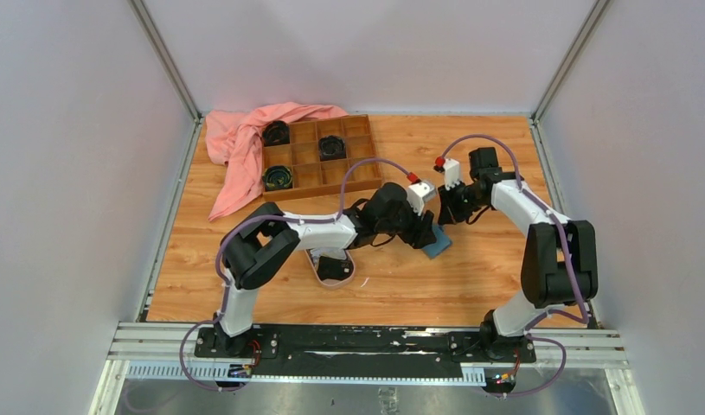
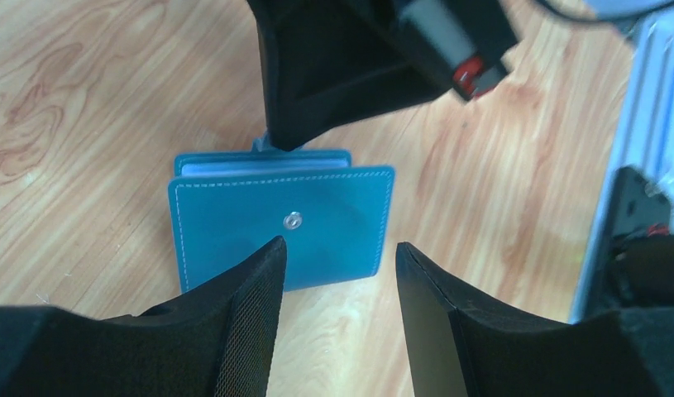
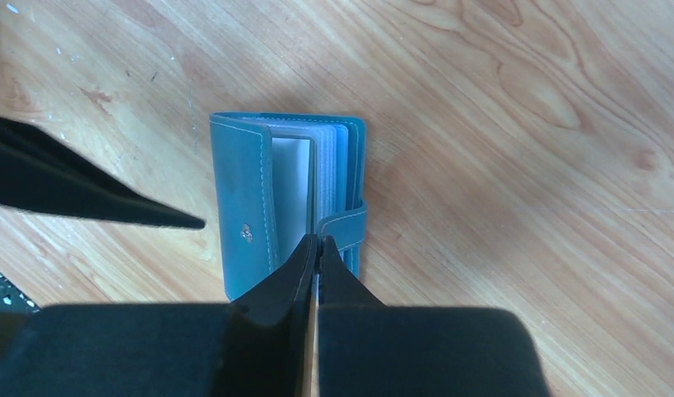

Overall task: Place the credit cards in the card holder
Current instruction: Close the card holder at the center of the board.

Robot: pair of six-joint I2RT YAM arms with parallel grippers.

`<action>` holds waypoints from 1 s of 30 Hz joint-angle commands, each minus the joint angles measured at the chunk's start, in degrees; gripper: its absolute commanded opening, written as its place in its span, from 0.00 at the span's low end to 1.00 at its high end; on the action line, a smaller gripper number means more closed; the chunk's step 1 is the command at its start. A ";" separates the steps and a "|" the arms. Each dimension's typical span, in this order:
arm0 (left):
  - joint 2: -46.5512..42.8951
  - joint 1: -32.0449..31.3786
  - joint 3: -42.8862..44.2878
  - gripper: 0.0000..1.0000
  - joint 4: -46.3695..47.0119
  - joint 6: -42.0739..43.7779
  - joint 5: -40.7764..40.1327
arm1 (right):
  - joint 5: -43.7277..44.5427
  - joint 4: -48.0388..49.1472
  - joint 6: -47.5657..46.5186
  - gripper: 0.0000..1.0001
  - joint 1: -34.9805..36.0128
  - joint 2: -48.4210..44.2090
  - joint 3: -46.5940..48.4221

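Near the middle of the wooden table [image 1: 201, 259], a small blue wallet [image 1: 437, 247] lay flat, with both arms reaching in over it from either side.

From the left wrist camera, the wallet's stitched cover faced up, with a small metal stud [image 2: 293, 220] near its centre. The left gripper [image 2: 337, 252] hovered over the near edge of that cover. Its two black fingers stood well apart, and nothing was held between them.

From the right wrist camera, the wallet was partly open. Its cover was lifted enough to show pale card slots [image 3: 290, 178] inside, and a blue snap tab [image 3: 346, 227] curled around one edge. The right gripper [image 3: 317, 241] had its fingers pressed tightly together, with the tips at the wallet's edge just beside the tab. I could not tell whether they pinched any part of it.

Just beside the left arm sat a pink oval dish [image 1: 312, 266] with something black [image 1: 334, 268] in it, too small to identify as a card.

At the back left stood a brown compartment tray [image 1: 372, 143] holding a few round black objects [image 1: 278, 177]. A pink cloth [image 1: 240, 151] was draped over its left corner and onto the table.
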 commanded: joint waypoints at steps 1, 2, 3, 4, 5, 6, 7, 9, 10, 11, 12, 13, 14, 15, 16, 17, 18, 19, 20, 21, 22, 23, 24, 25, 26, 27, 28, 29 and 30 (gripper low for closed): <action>2.88 0.12 -1.18 0.57 -0.29 10.79 2.38 | -5.98 -3.29 -1.90 0.00 -1.31 1.68 2.39; 3.30 0.12 -1.27 0.57 -0.29 11.42 2.19 | -6.35 -3.56 -1.88 0.00 -1.49 2.19 2.63; 3.77 0.12 -1.25 0.57 -0.29 11.71 1.87 | -6.89 -3.83 -1.87 0.00 -1.68 2.54 2.92; 4.54 0.12 -1.11 0.57 -0.32 11.75 1.46 | -7.41 -4.15 -1.87 0.00 -1.91 2.89 3.18; 5.47 0.12 -0.97 0.57 -0.29 11.71 1.00 | -8.02 -4.55 -2.08 0.00 -2.09 3.11 3.52; 6.12 0.12 -0.76 0.57 -0.29 11.49 0.49 | -8.73 -5.08 -2.27 0.00 -2.34 3.38 3.82; 6.73 0.12 -0.52 0.57 -0.33 11.27 -0.05 | -9.31 -5.79 -2.42 0.00 -2.49 3.63 4.06; 7.51 0.12 -0.10 0.57 -0.37 10.29 -1.32 | -9.90 -6.42 -2.78 0.00 -2.76 3.88 4.47; 7.86 0.12 0.10 0.58 -0.37 9.95 -1.95 | -9.90 -6.49 -2.80 0.00 -2.88 3.89 4.57; 8.09 0.16 0.15 0.58 -0.37 9.65 -2.64 | -9.93 -6.54 -2.78 0.00 -3.06 3.89 4.65; 8.40 0.12 0.24 0.58 -0.36 9.34 -3.02 | -10.36 -6.65 -2.83 0.00 -3.18 4.01 4.75; 8.71 0.12 0.25 0.58 -0.37 8.97 -3.27 | -11.04 -7.00 -3.08 0.00 -3.31 4.19 4.84; 9.02 0.12 0.31 0.58 -0.37 8.54 -3.40 | -12.24 -7.31 -3.43 0.00 -3.30 4.41 4.81; 9.41 0.12 0.27 0.58 -0.37 8.12 -3.27 | -13.76 -7.81 -3.99 0.00 -3.16 4.73 4.68; 9.72 0.12 0.29 0.58 -0.37 7.68 -3.30 | -15.22 -8.54 -4.50 0.00 -3.06 5.70 4.74; 10.14 0.12 0.32 0.57 -0.37 7.32 -2.86 | -16.11 -9.34 -4.95 0.00 -2.77 6.50 4.88; 10.47 0.12 0.33 0.57 -0.37 7.08 -2.56 | -16.31 -10.07 -5.22 0.00 -2.46 7.32 5.08; 10.77 0.12 0.29 0.57 -0.37 6.75 -2.37 | -15.89 -10.50 -5.23 0.00 -2.24 8.22 5.21; 10.94 0.13 0.25 0.57 -0.37 6.48 -2.15 | -14.99 -10.68 -5.09 0.00 -1.98 9.04 5.25; 10.95 0.19 0.13 0.57 -0.35 6.22 -1.84 | -13.40 -10.80 -4.84 0.00 -1.72 9.85 5.40; 10.96 0.25 -0.04 0.57 -0.29 5.94 -1.60 | -12.12 -11.11 -4.81 0.00 -1.52 10.79 5.65; 10.96 0.43 -0.16 0.57 -0.29 5.70 -1.18 | -11.28 -11.38 -4.68 0.00 -1.46 11.43 5.81; 10.96 0.62 -0.26 0.57 -0.29 5.39 -0.77 | -10.49 -11.34 -4.54 0.00 -1.42 11.94 5.84; 10.89 0.75 -0.44 0.57 -0.29 5.22 -0.33 | -9.70 -11.25 -4.28 0.00 -1.43 12.22 5.90; 10.87 0.92 -0.57 0.57 -0.29 5.17 0.03 | -8.95 -11.14 -4.09 0.00 -1.45 12.32 6.06; 10.87 1.11 -0.72 0.57 -0.29 4.97 0.37 | -8.51 -11.04 -3.92 0.01 -1.42 12.41 6.15; 10.87 1.36 -0.86 0.57 -0.24 4.80 0.91 | -8.28 -10.95 -3.75 0.03 -1.39 12.42 6.17; 10.91 1.54 -0.93 0.56 -0.28 4.52 1.49 | -8.29 -10.87 -3.63 0.05 -1.38 12.42 6.17; 10.95 1.83 -1.04 0.57 -0.29 4.25 2.07 | -8.54 -10.93 -3.56 0.07 -1.42 12.42 6.17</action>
